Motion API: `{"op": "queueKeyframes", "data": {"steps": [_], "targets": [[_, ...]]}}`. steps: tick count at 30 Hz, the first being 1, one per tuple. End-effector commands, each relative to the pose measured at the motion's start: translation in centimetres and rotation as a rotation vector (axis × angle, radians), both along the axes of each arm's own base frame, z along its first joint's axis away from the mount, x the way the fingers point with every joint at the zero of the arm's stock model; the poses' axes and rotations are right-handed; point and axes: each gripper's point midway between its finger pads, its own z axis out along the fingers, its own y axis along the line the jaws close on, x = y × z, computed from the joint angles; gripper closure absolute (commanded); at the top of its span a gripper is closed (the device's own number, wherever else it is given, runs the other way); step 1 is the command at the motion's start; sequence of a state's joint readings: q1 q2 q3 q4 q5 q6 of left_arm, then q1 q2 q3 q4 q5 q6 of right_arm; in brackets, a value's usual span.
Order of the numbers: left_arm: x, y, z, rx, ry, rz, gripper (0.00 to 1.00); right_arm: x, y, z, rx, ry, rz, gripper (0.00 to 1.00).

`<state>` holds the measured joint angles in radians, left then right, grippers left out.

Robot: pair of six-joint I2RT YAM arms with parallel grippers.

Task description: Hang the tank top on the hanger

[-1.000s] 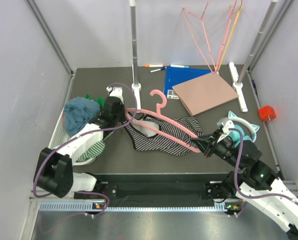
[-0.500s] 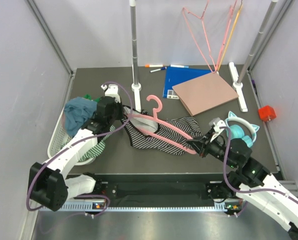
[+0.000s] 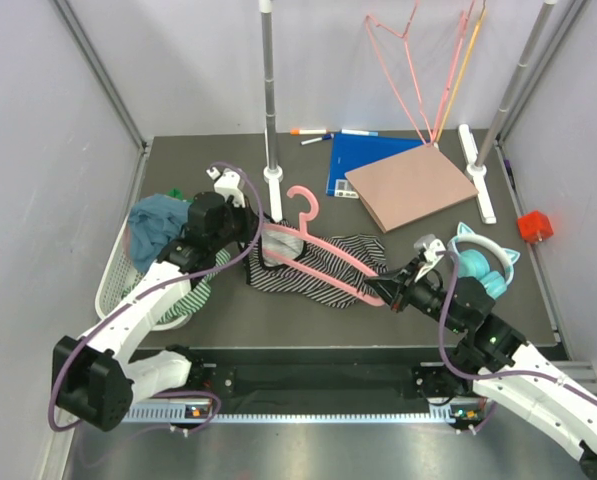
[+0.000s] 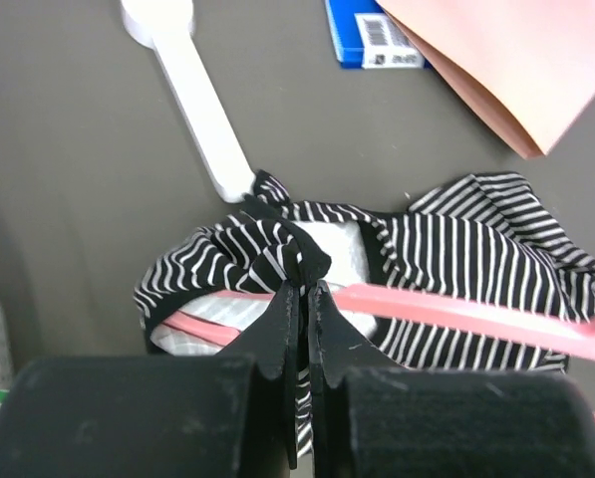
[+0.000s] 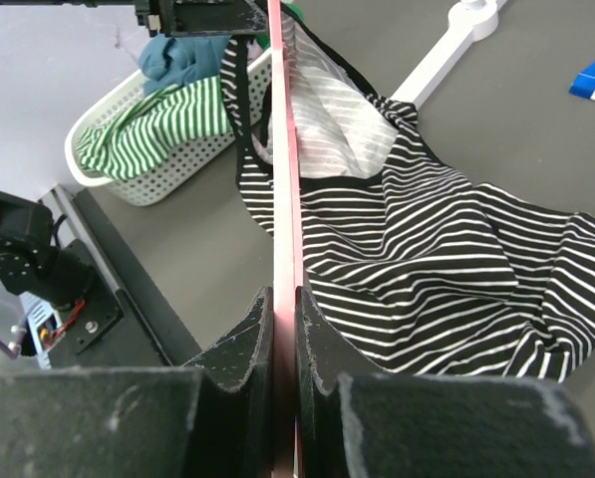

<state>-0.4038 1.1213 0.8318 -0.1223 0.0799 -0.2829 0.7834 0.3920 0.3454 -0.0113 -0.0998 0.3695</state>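
Dark grey tabletop [image 3: 228, 330] fills the overhead view, walled by pale panels. Near its middle lies the tank top [image 3: 313, 275], a crumpled heap of fine black-and-white stripes with dark edging. Across it slants the hanger [image 3: 368, 290], thick glossy pink, its chunky hook toward the far side and its broad arm running down to the near right. The left gripper [image 3: 250, 232] sits at the garment's far left end, and the right gripper [image 3: 390, 296] is at the hanger's near right tip. At the left edge a white basket [image 3: 108, 290] holds a teal cloth [image 3: 153, 225] and a green-and-white striped garment [image 3: 183, 300]. Farther back lie a blue book [image 3: 350, 160] and a pinkish board [image 3: 410, 185], with thin wire hangers [image 3: 403, 70] hanging beyond.

From the left wrist, the two black fingers are clenched together on a dark-edged fold of the tank top [image 4: 476, 249], which bunches just past their tips. The hanger [image 4: 446, 311] crosses as a pink bar, lying over the stripes on the right and under them on the left.

From the right wrist, the jaws are clamped on the hanger [image 5: 282, 149], seen edge-on as a narrow pink line running away. The tank top [image 5: 437, 259] spreads on the table beside it, its stripes rumpled, a paler sheer patch near the neck. One dark strap rises toward the left gripper [image 5: 207, 15] at the top of the frame. The basket [image 5: 128, 179] stands beyond, to the left.
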Motion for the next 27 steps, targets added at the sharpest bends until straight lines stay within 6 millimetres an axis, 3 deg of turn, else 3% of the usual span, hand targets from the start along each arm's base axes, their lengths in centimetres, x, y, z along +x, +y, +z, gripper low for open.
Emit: {"op": "queueKeyframes", "data": {"steps": [1,6,7,10,18,27], "targets": [[1.2,0.9,3.1,0.029,-0.1,0.046,1.0,-1.2,0.7,3.6,0.12,-0.057,0.061,1.0],[1.9,4.8,2.2,0.135,-0.117,0.236,1.0,-1.9,0.1,4.0,0.137,-0.044,0.061,1.0],[1.8,5.3,2.3,0.143,-0.121,0.256,1.0,-2.1,-0.2,4.7,0.151,-0.055,0.057,1.0],[1.6,5.7,2.3,0.137,-0.138,0.279,1.0,-2.1,-0.6,4.2,0.124,-0.034,0.045,1.0],[0.8,4.1,3.1,0.077,-0.168,0.188,1.0,-1.8,0.2,2.3,0.109,0.02,0.057,1.0],[-1.5,-1.5,3.8,-0.105,-0.116,-0.093,1.0,-0.7,1.0,2.8,0.149,-0.01,0.042,1.0]]}}
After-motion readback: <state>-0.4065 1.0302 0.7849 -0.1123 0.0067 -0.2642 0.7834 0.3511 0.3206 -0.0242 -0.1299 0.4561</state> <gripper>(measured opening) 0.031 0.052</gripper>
